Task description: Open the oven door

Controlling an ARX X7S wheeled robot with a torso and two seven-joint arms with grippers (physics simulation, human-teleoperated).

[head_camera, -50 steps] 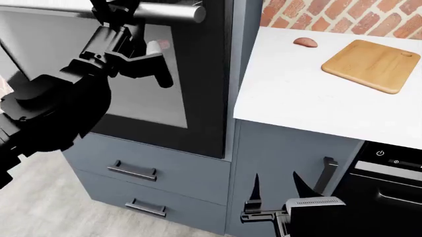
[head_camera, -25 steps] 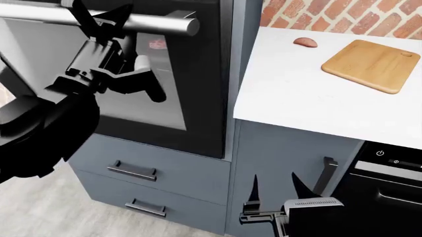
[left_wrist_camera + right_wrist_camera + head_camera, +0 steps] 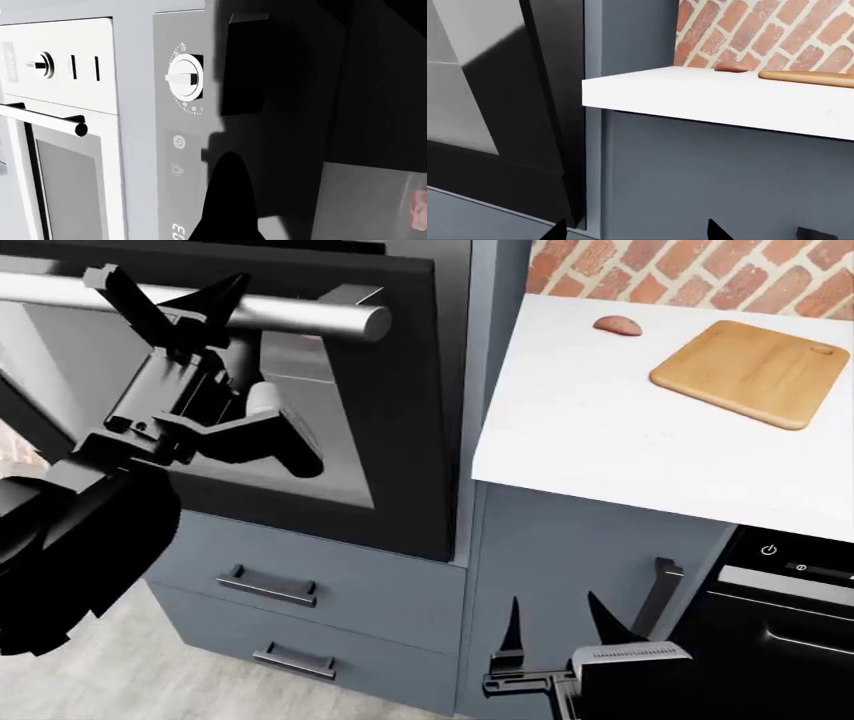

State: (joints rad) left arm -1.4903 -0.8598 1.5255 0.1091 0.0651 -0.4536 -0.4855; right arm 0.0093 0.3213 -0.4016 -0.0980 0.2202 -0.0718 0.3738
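The oven door (image 3: 400,410) fills the upper left of the head view, its black frame ending at a straight right edge just beside the grey cabinet column, and its top edge tilted a little out from the cabinet. Its brushed-steel bar handle (image 3: 300,312) runs across the top of the frame, ending in a round cap short of the door's right edge. The left gripper (image 3: 171,298) sits at the bar, its two black fingers closed together, with the bar not between them; whether they touch it cannot be told. The right gripper (image 3: 558,612) hangs low in the bottom centre of the frame, its jaws spread with nothing between them, in front of the grey cabinet face and well apart from the door. Below the door are two grey drawer fronts (image 3: 320,590), each with one small bar handle. To the right the white countertop (image 3: 601,440) ends in a sharp front edge and carries one wooden cutting board (image 3: 754,370) and one small reddish item (image 3: 618,326) by the brick wall. In the left wrist view one white dial (image 3: 185,78) with tick marks shows; the marks near it are too small to read.
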